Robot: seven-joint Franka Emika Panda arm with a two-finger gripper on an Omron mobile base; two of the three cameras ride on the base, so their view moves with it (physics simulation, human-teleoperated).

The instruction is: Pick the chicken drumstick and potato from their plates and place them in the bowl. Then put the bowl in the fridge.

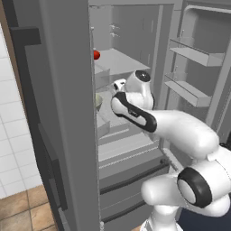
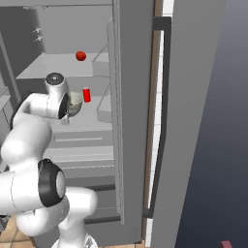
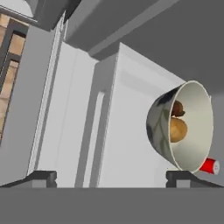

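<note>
The fridge [image 1: 67, 113] stands open, its near door filling the left of the left base view, and the arm reaches in over the pale grey shelves. In the hand view the gripper [image 3: 111, 177] is spread wide: one dark fingertip [image 3: 41, 177] sits far to the left, the other far to the right, and nothing lies between them but the pale shelf surface [image 3: 127, 144]. The gripper holds nothing.

Just above the right fingertip, close to it but not between the two, is the bowl [image 3: 181, 127], pale cream inside with a faint grey pattern on its outer wall. Because the hand is rolled, the bowl appears tipped on its side here, its mouth facing right. Inside it lie the potato [image 3: 178, 130], golden-orange, and beyond it, touching, the darker brown chicken drumstick [image 3: 177, 108].

To the right of the bowl's rim, near the right fingertip, a small red can [image 3: 210, 166] shows. In the right base view the bowl [image 2: 73, 103] sits on a shelf just beside the wrist, the red can [image 2: 86, 94] to its right, and a small red ball [image 2: 81, 56] rests on the shelf above.
</note>
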